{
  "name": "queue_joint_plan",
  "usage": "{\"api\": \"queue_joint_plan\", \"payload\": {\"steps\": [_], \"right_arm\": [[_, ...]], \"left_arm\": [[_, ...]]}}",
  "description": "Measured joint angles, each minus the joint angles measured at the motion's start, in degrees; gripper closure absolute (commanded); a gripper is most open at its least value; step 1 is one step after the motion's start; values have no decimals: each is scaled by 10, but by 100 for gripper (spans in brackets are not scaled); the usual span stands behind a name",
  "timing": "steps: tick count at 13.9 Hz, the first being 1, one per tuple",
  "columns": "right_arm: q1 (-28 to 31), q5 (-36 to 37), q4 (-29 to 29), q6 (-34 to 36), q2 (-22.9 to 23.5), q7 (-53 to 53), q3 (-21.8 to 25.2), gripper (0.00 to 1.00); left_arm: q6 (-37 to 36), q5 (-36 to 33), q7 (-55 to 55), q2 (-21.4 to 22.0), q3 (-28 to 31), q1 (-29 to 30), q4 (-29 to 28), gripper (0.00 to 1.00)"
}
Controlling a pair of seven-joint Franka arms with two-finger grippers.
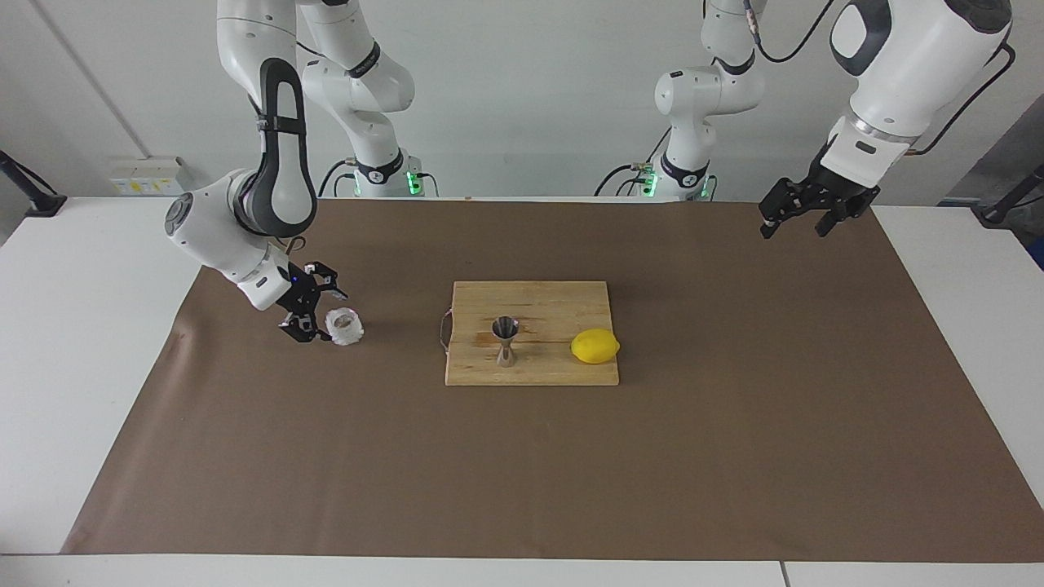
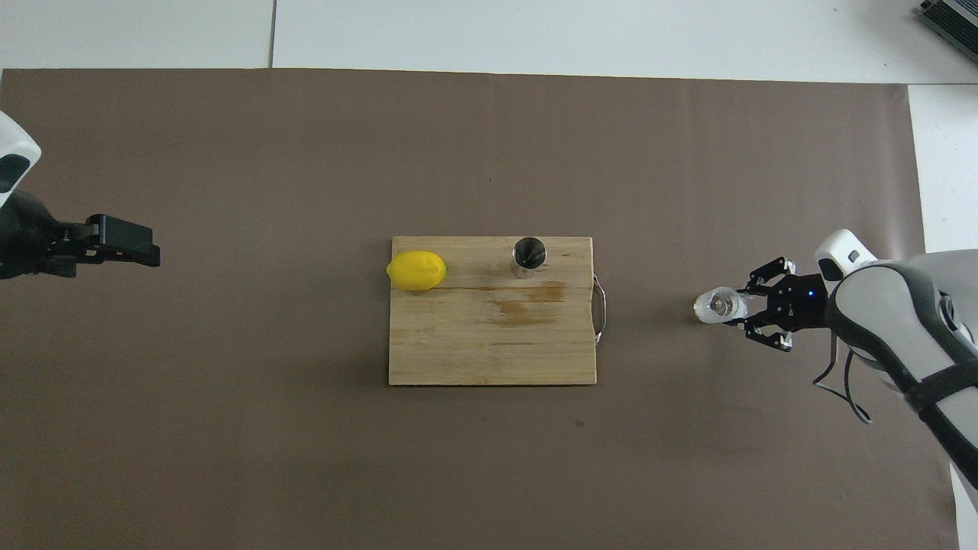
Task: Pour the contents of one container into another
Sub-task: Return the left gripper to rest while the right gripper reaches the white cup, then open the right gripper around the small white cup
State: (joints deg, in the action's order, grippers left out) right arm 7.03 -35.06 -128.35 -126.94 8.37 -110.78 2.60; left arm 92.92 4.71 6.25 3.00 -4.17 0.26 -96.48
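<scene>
No label or lettering was readable on anything. The glass cup (image 1: 344, 325) stood upright, mouth up, on the brown mat (image 1: 522, 473) toward the right arm's end of the bench, and the right gripper (image 1: 320, 319) was down beside it, jaws closing on its rim. The steel jigger (image 1: 506, 340) stood upright too, long axis vertical, open cone up, on the wooden cutting board (image 1: 538, 371) with the lemon (image 1: 594, 346) beside it. The left gripper (image 1: 803, 214) waited raised over the mat's other end, jaws released.
</scene>
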Motion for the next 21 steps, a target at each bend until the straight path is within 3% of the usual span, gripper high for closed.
{"api": "queue_joint_plan", "payload": {"steps": [5,6,7,16,21], "right_arm": [[-2,-16,1,-1,0,0,-1,100],[-2,-17,1,-1,0,0,-2,83],[-2,-17,1,-1,0,0,-2,3],[-22,-32,2,-26,0,-2,-5,0],[-30,-65,1,-59,9,-60,-5,0]], "left_arm": [[-13,-33,-1,-1,-1,-7,-1,0],[-15,-34,-1,-1,-2,-8,-1,0],[-15,-34,-2,-1,-2,-9,-1,0],[-29,-34,-4,11,-4,-12,2,0],[-32,-34,-4,21,-4,-12,2,0]]}}
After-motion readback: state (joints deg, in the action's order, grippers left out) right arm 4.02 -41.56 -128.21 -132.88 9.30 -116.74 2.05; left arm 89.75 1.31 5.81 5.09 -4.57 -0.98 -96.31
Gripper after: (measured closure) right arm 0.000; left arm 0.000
